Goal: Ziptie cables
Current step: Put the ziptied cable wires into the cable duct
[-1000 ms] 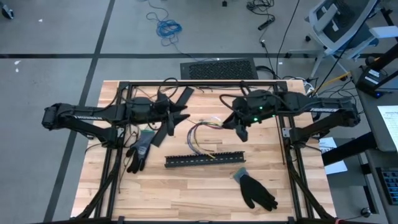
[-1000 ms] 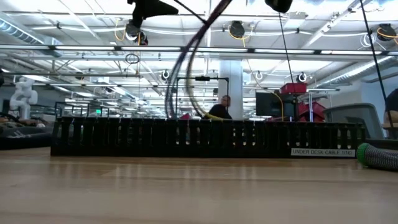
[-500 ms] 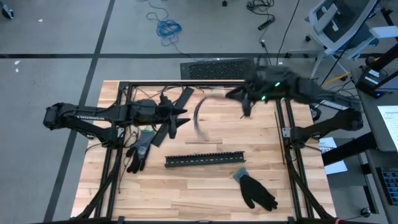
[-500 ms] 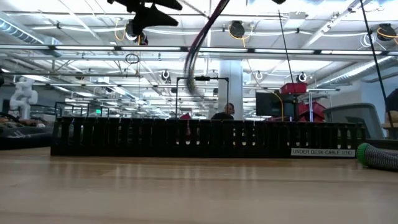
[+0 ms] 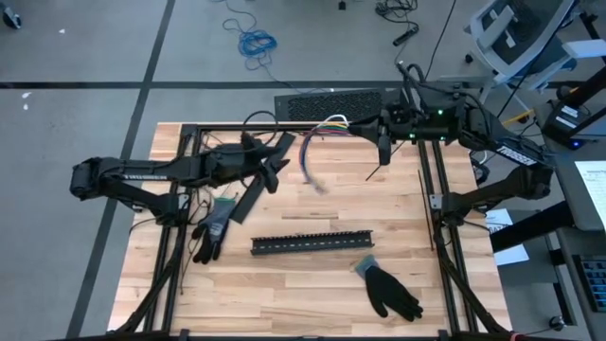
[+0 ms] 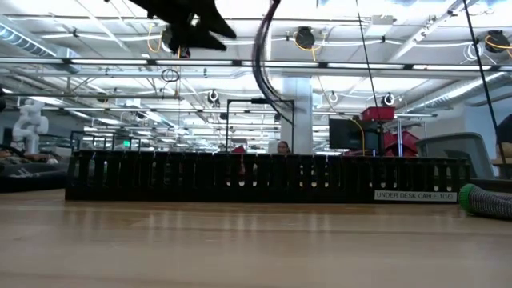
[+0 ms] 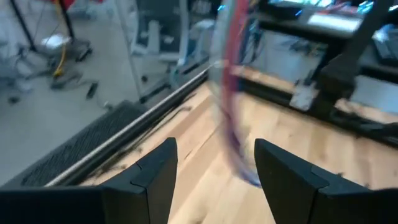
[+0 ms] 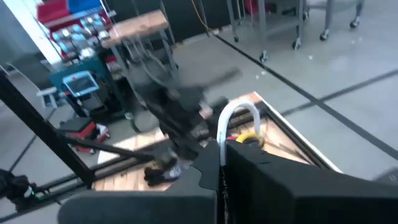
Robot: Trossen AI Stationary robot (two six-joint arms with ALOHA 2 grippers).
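Taking the black slotted strip (image 5: 311, 242) on the desk (image 5: 284, 294) as the landmark: the left end effector (image 5: 276, 163) hangs above and behind the strip's left end, its fingers (image 7: 155, 171) spread partway with nothing between them. The cables (image 5: 317, 142) hang in the air behind the strip's middle, off the desk, their free ends drooping in a loose arc in front of the left fingers. The right end effector (image 5: 383, 126) is raised behind the strip's right end and pinched tight on the bundle's upper end. The wires look light, limp and slippery, likely to sway and fan apart. The left end effector would best take hold partway down the hanging bundle, where the strands lie close together, to draw it straight.
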